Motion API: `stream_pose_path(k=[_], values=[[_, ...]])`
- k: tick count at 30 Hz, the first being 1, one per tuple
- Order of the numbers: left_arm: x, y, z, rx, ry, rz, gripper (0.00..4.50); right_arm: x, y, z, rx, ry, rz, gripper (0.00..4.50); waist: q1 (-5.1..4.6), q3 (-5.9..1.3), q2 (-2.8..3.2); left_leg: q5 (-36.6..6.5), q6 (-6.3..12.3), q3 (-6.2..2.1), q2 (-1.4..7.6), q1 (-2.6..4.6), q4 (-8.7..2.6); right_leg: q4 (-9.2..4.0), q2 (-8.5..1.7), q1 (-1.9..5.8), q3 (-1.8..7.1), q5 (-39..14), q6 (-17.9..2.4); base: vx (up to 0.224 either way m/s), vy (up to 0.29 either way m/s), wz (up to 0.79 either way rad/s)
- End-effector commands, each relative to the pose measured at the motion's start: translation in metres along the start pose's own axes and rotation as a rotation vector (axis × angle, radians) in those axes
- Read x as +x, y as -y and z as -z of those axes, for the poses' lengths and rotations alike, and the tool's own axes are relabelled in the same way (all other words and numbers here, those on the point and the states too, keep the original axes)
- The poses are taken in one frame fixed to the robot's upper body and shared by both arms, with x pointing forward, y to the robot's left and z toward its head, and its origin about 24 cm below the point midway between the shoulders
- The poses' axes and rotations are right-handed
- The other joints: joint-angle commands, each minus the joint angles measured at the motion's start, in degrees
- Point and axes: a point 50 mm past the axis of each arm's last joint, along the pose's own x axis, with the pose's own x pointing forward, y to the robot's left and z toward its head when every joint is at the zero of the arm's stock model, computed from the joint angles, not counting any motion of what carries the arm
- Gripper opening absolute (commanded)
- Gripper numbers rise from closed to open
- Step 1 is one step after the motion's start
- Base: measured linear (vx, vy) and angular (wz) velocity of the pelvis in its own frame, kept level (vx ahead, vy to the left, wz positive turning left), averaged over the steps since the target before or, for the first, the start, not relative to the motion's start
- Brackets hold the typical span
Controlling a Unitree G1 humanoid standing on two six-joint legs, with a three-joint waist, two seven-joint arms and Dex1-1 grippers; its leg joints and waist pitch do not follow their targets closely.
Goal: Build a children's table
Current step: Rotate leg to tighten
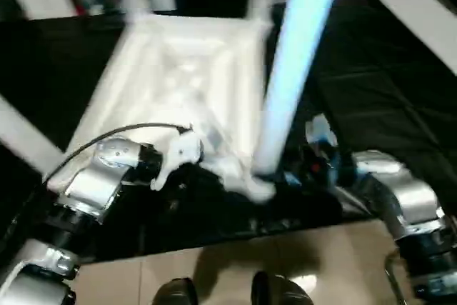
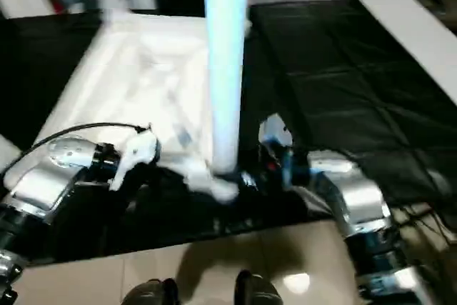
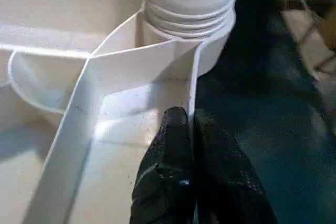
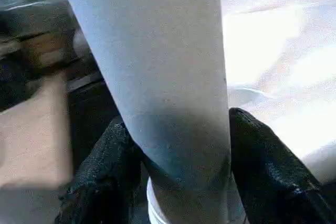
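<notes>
The table top (image 1: 178,76) lies ribs-up on the black surface, a leg (image 4: 157,77) upright in its near corner socket, my right gripper (image 4: 178,171) clasping it, my left gripper (image 3: 191,171) pinching the rim; uneven twisting could cross-thread it.

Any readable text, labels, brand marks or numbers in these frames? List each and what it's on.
None readable.
White plastic table top, ribbed underside up: no lettering visible.
White tapered tube leg, standing in the corner socket: plain, no marking.
Right gripper, closed around the leg: no label visible.
Left gripper, shut on the table top's thin rim: plain black fingers.
Small blue and red parts at the right wrist: too blurred to tell.
</notes>
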Motion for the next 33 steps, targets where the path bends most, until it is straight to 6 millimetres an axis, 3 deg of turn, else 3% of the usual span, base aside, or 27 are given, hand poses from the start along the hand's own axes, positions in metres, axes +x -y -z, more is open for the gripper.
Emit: stream_pose_path(k=[1, 4, 8, 9, 12, 13, 16, 17, 19, 24, 30, 33], values=[[0.019, 0.004, -0.016, -0.023, 0.073, -0.069, 0.0, 0.029, -0.014, 0.008, 0.065, -0.033, 0.017, 2.09, 0.49, -4.13, -0.81, -5.6, 4.34, -1.74, 3.66, -0.03, -3.88, -4.33, -5.96, 3.75, 4.01, -22.0, -8.8, 0.0, 0.0, 0.0], [0.034, 0.003, -0.026, -0.074, 0.109, -0.147, 0.0, 0.044, -0.016, 0.008, 0.106, -0.026, 0.14, 2.08, 0.33, -4.3, -0.92, -3.3, 5.75, -1.39, 3.46, 0.09, -3.75, -4.34, -5.63, 3.54, 4.01, -19.2, -9.3, 0.0, 0.0, 0.0], [0.067, -0.003, -0.046, -0.146, 0.151, -0.338, 0.0, 0.076, -0.015, 0.007, 0.192, 0.012, 0.463, 2.07, 0.14, -4.34, -0.73, -4.1, 4.78, -1.46, 3.49, 0.26, -3.92, -4.61, -5.66, 3.51, 3.87, -21.5, -8.6, 0.0, 0.0, 0.0], [0.067, -0.003, -0.046, -0.146, 0.151, -0.338, 0.0, 0.076, -0.015, 0.007, 0.192, 0.012, 0.463, 2.07, 0.04, -4.2, -0.62, -4.3, 4.54, -1.37, 3.63, 0.41, -3.98, -4.72, -5.6, 3.14, 3.98, -21.9, -8.4, 0.0, 0.0, 0.0], [0.077, -0.005, -0.055, -0.163, 0.154, -0.407, 0.0, 0.084, -0.018, 0.003, 0.206, 0.054, 0.55, 2.07, 0.18, -4.26, -0.63, -5.5, 4.56, -1.39, 3.54, 0.49, -4.1, -4.87, -5.69, 3.18, 4.05, -22.1, -7.5, 0.0, 0.0, 0.0], [0.077, -0.005, -0.056, -0.163, 0.153, -0.408, 0.0, 0.084, -0.018, 0.003, 0.205, 0.057, 0.554, 2.62, 0.32, -4.39, -0.52, -5.3, 4.73, -1.41, 3.54, 0.56, -4.06, -4.87, -5.71, 3.21, 4.04, -21.6, -7.4, 0.0, 0.0, 0.0], [0.077, -0.005, -0.057, -0.154, 0.141, -0.412, 0.0, 0.083, -0.018, 0.0, 0.208, 0.078, 0.597, 2.81, 0.39, -4.63, -0.4, -4.2, 5.53, -1.42, 3.66, 0.36, -4.01, -4.43, -5.7, 3.35, 4.11, -17.9, -8.1, 0.0, 0.0, 0.0], [0.076, -0.005, -0.055, -0.143, 0.125, -0.41, 0.0, 0.08, -0.017, -0.001, 0.207, 0.092, 0.622, 3.12, 0.46, -4.7, -0.31, -4.1, 5.76, -1.45, 3.71, 0.37, -4.02, -4.28, -5.74, 3.43, 4.1, -16.5, -8.6, 0.0, 0.0, 0.0], [0.07, -0.005, -0.048, -0.133, 0.106, -0.402, 0.0, 0.073, -0.015, 0.0, 0.198, 0.111, 0.613, 3.21, 0.57, -4.78, 0.01, -3.9, 6.01, -1.47, 3.73, 0.32, -3.96, -4.13, -5.82, 3.57, 4.14, -15.0, -9.2, 0.0, 0.0, 0.0], [0.054, -0.004, -0.033, -0.104, 0.082, -0.345, 0.0, 0.047, -0.011, -0.005, 0.13, 0.154, 0.503, 3.69, 0.79, -4.94, -0.11, -2.8, 7.57, -1.42, 3.71, 0.04, -3.74, -3.69, -5.8, 3.93, 4.15, -11.4, -10.2, 0.0, 0.0, 0.0], [0.028, 0.008, -0.018, 0.0, 0.089, -0.125, 0.0, -0.003, -0.003, -0.008, -0.073, 0.094, 0.251, 4.17, 1.1, -4.55, -0.34, -3.8, 9.14, -1.36, 3.55, -0.14, -3.64, -4.25, -5.66, 3.94, 3.92, -16.6, -8.5, 0.0, 0.0, 0.0], [0.02, 0.016, -0.012, 0.028, 0.076, -0.012, 0.0, -0.015, -0.002, -0.007, -0.114, 0.045, 0.147, 4.46, 1.19, -4.59, -0.26, -3.9, 9.28, -1.38, 3.75, 0.08, -3.65, -4.27, -5.71, 3.81, 3.98, -17.2, -8.6, 0.0, 0.0, 0.0]])
